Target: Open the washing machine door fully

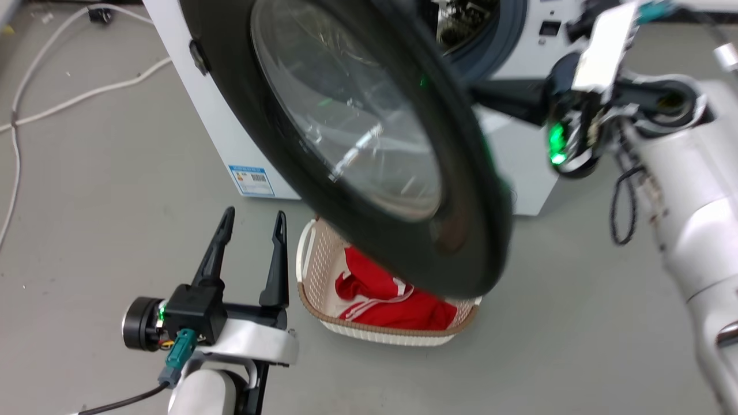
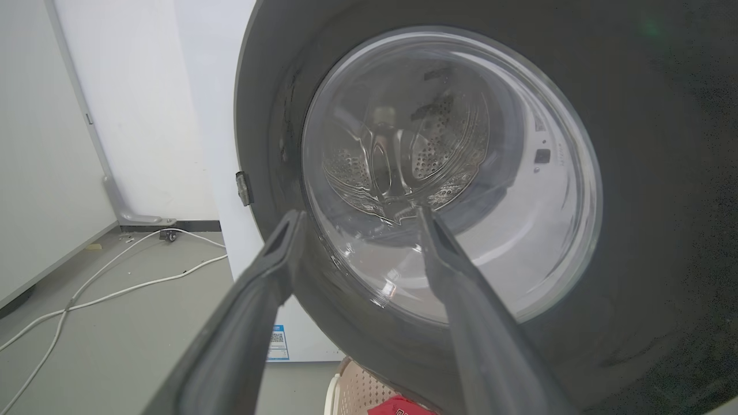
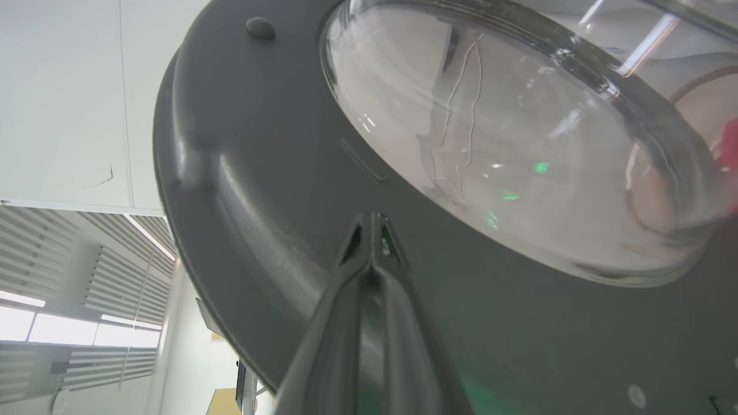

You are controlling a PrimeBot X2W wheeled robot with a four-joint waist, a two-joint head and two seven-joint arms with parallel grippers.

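Pushing the washing machine door (image 1: 369, 138) further round on its hinge, from the inner side, with the right claw (image 1: 481, 92): judged to be the step in hand. In the right wrist view, pinched fully together, gripping nothing, fingertips (image 3: 372, 227) set against the dark inner ring just beside the bulging glass bowl; contact likely, though hard to confirm.

To do it well: press on the dark ring, never on the glass. Follow the arc of the swing rather than shoving straight ahead, so as not to skid off the glossy surface. Stay out toward the free edge, away from the hinge side, for leverage. Ease off near the end of travel.

Door standing partway out from the washing machine (image 1: 230, 132), overhanging the laundry basket (image 1: 311, 253) with its red garment (image 1: 375, 288); by judgement well short of fully open.

Left claw (image 1: 254, 218) low at the left, spread wide, holding nothing, just beside the basket and facing the door's outer face, apart from it. Possibly in the path of the swing, so worth moving clear first.
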